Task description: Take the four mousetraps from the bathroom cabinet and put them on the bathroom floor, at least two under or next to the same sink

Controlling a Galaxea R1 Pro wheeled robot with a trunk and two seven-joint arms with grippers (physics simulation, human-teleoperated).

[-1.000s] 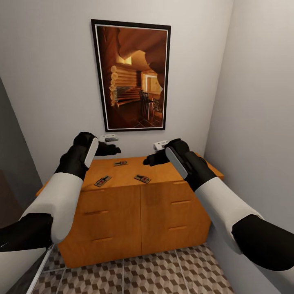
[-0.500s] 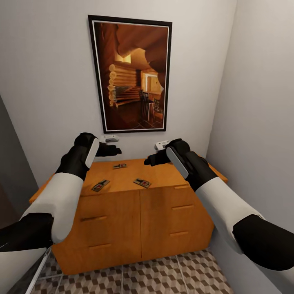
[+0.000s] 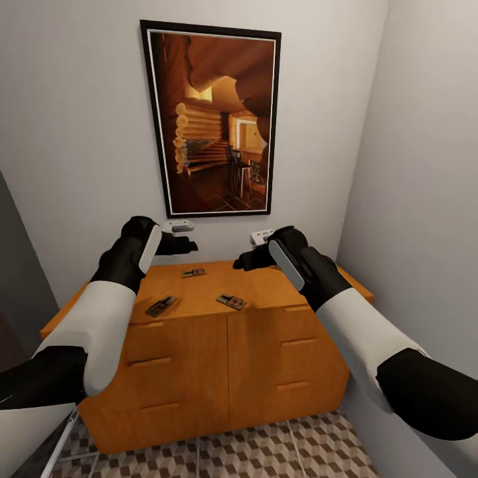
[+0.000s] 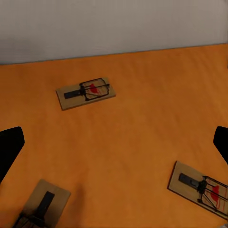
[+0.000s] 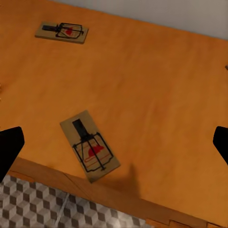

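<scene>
Three mousetraps lie on the flat top of the cabinet (image 3: 219, 372), in the middle of the head view, below and ahead of both raised arms. The back mousetrap (image 3: 194, 272) sits near the wall, its long axis running left-right across the frame. The left mousetrap (image 3: 161, 306) lies near the front edge at lower left of the top, angled diagonally. The front mousetrap (image 3: 231, 301) lies near the front edge toward the centre, also slanted. A fourth trap cannot be made out.

The right gripper (image 3: 243, 261) hovers above the worktop, well clear of the wood. In its wrist view the front mousetrap (image 5: 89, 146) lies between the two dark finger tips at the frame edges, its long axis diagonal, wire-loop end toward the cabinet's front edge, with the patterned bathroom floor (image 5: 33, 204) showing beyond. That trap looks the closest target for the right arm; the fingers would likely need turning to close across its short sides.

The left gripper (image 3: 189, 246) hovers over the back-left part of the top. Its wrist view shows the back mousetrap (image 4: 86, 92) ahead and the other two at the lower corners.

Both pairs of fingers stand spread wide, touching and holding nothing.
</scene>
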